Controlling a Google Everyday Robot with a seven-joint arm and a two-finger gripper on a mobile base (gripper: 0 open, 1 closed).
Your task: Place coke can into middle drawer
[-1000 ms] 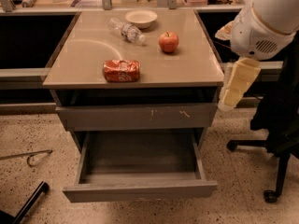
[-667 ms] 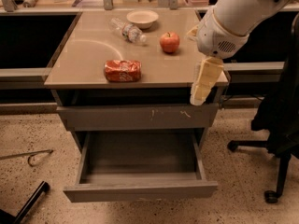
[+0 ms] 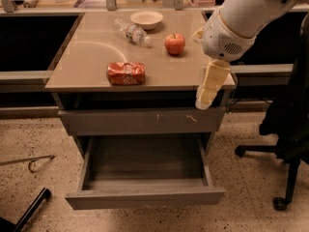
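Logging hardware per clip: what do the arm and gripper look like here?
The arm is a thick, smooth white shell, rounded at the wrist, with a slotted vent. The gripper, at the front right corner of the table, is pale cream, slim and segmented. No cables show.

Speckled floor [image 3: 251, 187], black office chair [image 3: 289, 115] beside grey cabinet [image 3: 87, 62], tool [image 3: 203, 103] at its right edge.

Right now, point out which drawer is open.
The middle drawer, pulled out below the shut scratched drawer front. The pincer hangs by the cabinet's right front corner.
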